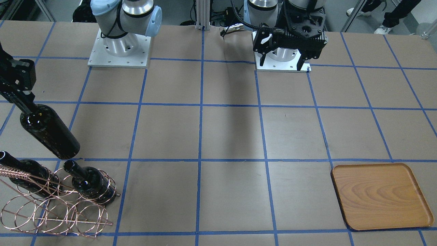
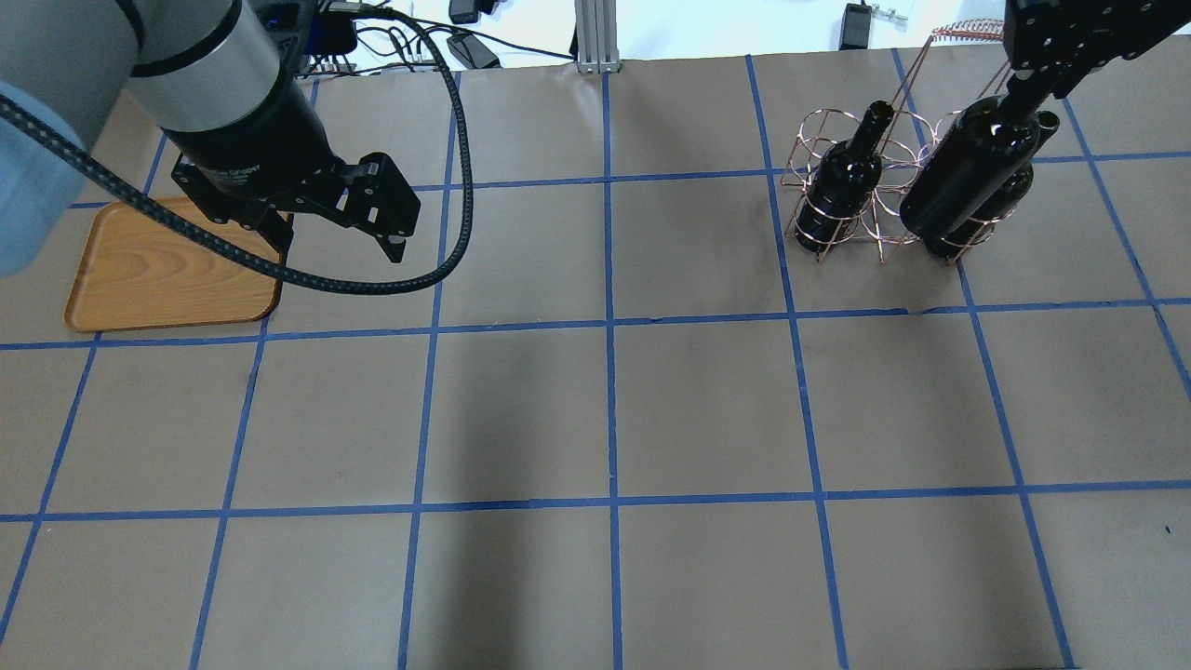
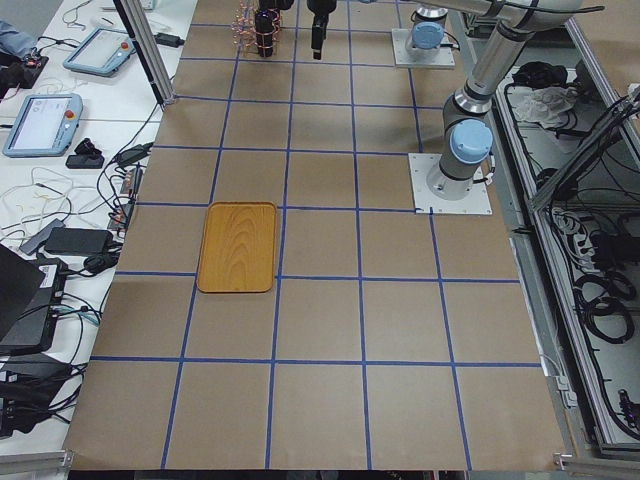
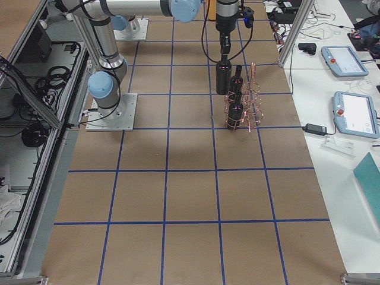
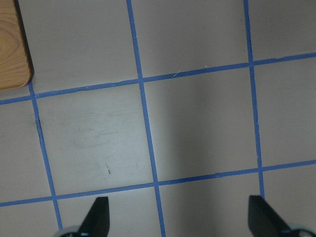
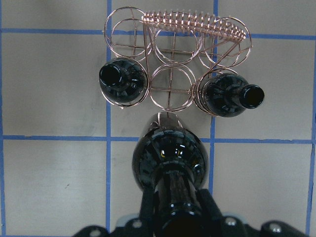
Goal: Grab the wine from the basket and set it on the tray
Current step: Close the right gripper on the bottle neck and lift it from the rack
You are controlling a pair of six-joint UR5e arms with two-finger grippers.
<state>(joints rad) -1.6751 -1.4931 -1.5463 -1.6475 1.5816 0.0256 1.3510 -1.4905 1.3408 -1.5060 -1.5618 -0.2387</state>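
While the right gripper (image 6: 177, 212) is clamping the narrow neck of the wine (image 2: 968, 172), that heavy, slick, breakable glass bottle is hanging close beside the basket (image 6: 197, 22), well apart from the tray (image 1: 379, 196), and is probably demanding a firm, steady neck hold.

The counter (image 1: 232, 136) is covered in brown paper and marked into squares by blue tape lines (image 1: 200, 136). In the overhead view an aluminium post (image 2: 590, 37) stands at the middle of its far edge, with black cables (image 2: 409, 33) trailing just to the left of it. A white side table (image 4: 320, 178) runs along the counter's side. On it lie a far teach pendant (image 4: 343, 59) and a near teach pendant (image 4: 356, 113), with a black adapter (image 4: 313, 128) close to the counter's edge. A person's white shoe (image 1: 383, 30) shows on the floor at the far right of the front-facing view.
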